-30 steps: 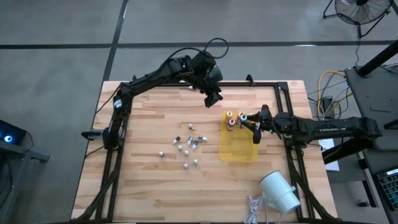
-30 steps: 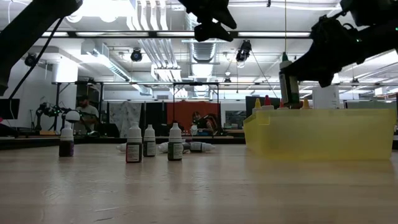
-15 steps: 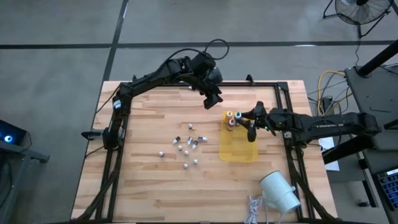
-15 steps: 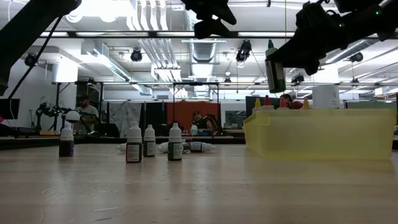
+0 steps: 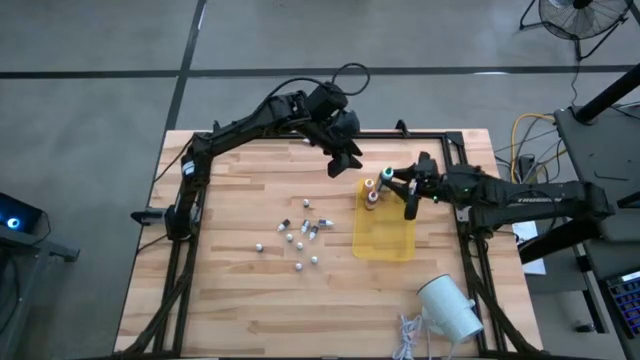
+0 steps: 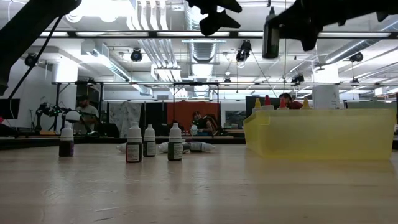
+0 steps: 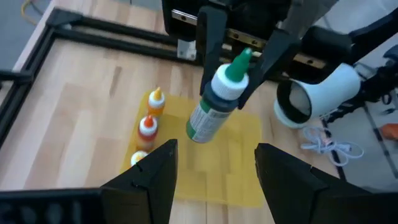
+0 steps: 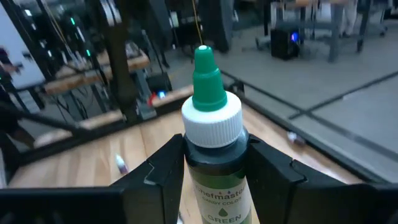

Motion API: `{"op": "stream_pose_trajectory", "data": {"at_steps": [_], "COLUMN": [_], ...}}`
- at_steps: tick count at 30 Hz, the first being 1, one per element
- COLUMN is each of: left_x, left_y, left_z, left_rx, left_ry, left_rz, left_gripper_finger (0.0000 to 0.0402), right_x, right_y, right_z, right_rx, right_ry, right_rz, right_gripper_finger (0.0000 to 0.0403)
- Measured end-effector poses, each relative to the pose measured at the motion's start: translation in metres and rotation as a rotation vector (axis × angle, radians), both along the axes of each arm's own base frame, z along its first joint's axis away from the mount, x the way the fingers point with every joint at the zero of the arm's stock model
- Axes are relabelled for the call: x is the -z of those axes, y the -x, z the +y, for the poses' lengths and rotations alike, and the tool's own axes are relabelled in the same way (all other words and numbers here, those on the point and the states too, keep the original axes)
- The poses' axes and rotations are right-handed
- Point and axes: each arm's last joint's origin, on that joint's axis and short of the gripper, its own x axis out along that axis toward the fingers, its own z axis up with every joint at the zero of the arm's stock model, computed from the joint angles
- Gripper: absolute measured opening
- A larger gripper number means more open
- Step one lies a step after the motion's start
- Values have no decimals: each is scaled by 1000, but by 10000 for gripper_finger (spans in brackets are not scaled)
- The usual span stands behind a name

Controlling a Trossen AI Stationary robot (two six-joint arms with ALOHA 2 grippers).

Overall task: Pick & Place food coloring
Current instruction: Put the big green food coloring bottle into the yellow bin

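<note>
green-topped bottle clamped in right gripper (left gripper spread empty).

A robotics lab or workshop: a wooden tabletop framed by black rails stands on a grey concrete floor, with strip lights and ducts overhead, more workbenches behind, and a seated person.

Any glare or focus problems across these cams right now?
Low view: ceiling lights blow out, leaving the right claw and green-capped bottle as dark silhouettes. Left wrist view: bottle slightly soft. Right wrist view: bottle sharp, room behind blurred. High view: evenly lit, no glare on the yellow tray.
</note>
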Motion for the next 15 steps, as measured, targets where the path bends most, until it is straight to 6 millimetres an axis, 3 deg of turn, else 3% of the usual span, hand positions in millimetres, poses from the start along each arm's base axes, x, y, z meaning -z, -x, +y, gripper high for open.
{"op": "stream_pose_trajectory", "data": {"at_steps": [8, 15], "left_x": [-10, -15], "left_y": [-7, -12], "left_z": [-4, -11], "left_rx": [60, 83], "left_ry": [2, -21], "left_rz": [-131, -185], "left_gripper_finger": [186, 186], "right_x": [-47, -67], "right_y": [8, 11], "right_z": [1, 1], "right_rx": [-1, 0], "right_ry": [24, 25], "right_rz": [-148, -208], "right_gripper_finger": [137, 137]}}
